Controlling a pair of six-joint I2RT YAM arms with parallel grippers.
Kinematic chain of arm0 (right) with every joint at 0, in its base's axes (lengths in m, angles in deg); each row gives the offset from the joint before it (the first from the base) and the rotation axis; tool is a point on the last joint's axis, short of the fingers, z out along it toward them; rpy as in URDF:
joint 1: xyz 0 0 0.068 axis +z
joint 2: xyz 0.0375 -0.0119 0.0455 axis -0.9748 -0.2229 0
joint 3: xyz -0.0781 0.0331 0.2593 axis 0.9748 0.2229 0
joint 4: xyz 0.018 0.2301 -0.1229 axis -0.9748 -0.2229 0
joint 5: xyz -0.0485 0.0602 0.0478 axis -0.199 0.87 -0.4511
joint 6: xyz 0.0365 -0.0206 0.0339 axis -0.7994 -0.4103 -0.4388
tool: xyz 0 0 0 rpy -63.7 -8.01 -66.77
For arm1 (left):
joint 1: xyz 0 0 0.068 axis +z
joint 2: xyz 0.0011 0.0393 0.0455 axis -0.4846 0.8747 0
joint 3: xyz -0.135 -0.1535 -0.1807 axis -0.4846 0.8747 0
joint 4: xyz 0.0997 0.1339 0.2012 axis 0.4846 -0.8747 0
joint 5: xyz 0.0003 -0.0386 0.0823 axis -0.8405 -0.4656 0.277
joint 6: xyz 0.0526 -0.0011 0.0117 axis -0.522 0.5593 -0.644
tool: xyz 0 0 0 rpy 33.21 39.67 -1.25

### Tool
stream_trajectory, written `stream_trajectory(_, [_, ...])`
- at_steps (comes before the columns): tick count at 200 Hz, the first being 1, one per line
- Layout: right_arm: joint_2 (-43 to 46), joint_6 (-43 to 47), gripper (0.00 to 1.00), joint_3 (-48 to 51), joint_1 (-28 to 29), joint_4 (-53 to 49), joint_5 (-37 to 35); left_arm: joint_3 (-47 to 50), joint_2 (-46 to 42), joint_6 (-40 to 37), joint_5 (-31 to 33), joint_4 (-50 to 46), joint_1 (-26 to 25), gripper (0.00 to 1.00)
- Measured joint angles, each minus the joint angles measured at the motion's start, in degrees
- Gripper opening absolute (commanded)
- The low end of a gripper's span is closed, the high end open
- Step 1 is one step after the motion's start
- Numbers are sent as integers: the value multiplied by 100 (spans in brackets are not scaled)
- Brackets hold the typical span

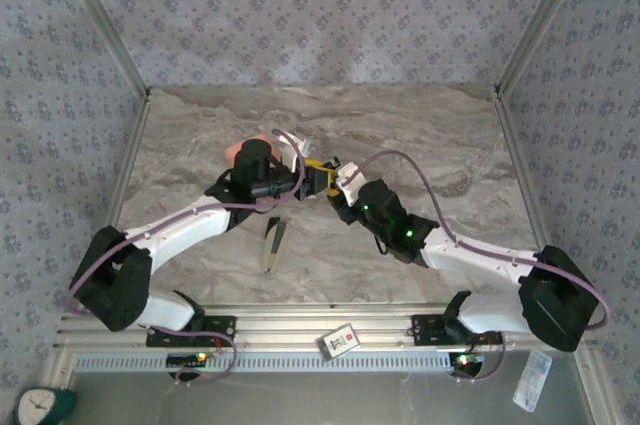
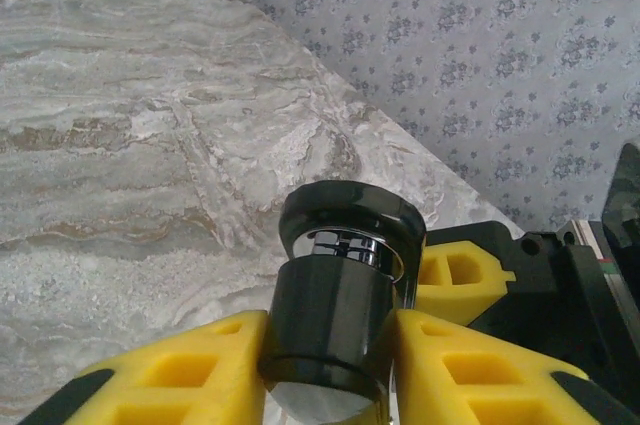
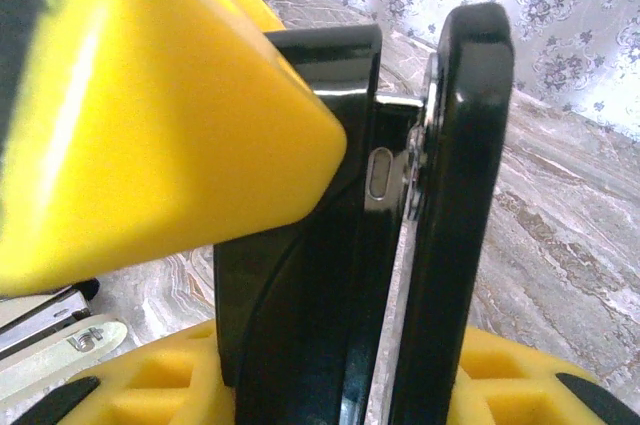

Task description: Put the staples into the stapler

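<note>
A black stapler point(image 2: 340, 315) with a chrome inner part is held above the table between both arms. My left gripper point(image 2: 330, 333) is shut on one end of it, yellow fingers pressed against both sides. My right gripper point(image 3: 350, 355) is shut on the stapler point(image 3: 440, 195), which stands upright between its fingers with a thin gap along its length. In the top view the left gripper point(image 1: 303, 180) and the right gripper point(image 1: 332, 185) meet at mid-table. The staples are hidden.
A salmon-orange tray point(image 1: 238, 150) peeks out behind the left wrist. A narrow dark and pale object point(image 1: 272, 245) lies on the marble table point(image 1: 420, 135) in front of the grippers. A card point(image 1: 340, 340), a packet point(image 1: 532, 380) and a clock point(image 1: 40, 407) sit near the front rail.
</note>
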Motion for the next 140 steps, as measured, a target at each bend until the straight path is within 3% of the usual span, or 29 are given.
stream_trajectory(21, [92, 55, 43, 37, -7, 4, -2, -94, 0, -173, -120, -90, 15, 12])
stream_trajectory(35, [175, 81, 62, 42, -13, -63, -26, -170, -2, -372, -205, -208, 15, 0])
stream_trajectory(42, [229, 122, 70, 48, -35, -116, -37, -192, -4, -531, -234, -245, 11, 0])
stream_trajectory(60, [496, 278, 78, 48, -68, -302, 118, -227, -13, -1108, -354, -542, -26, 0])
stream_trajectory(82, [1202, 483, 81, 116, -289, -756, 769, -256, -17, -1930, -627, -1045, -28, 0])
stream_trajectory(112, [2026, 527, 80, 223, -1405, -1121, 2186, -315, -101, -3077, -894, -1764, -22, 0])
stream_trajectory(140, [2155, 811, 78, 269, -2120, -1294, 3569, -291, -273, -3746, -1080, -1974, -28, 0])
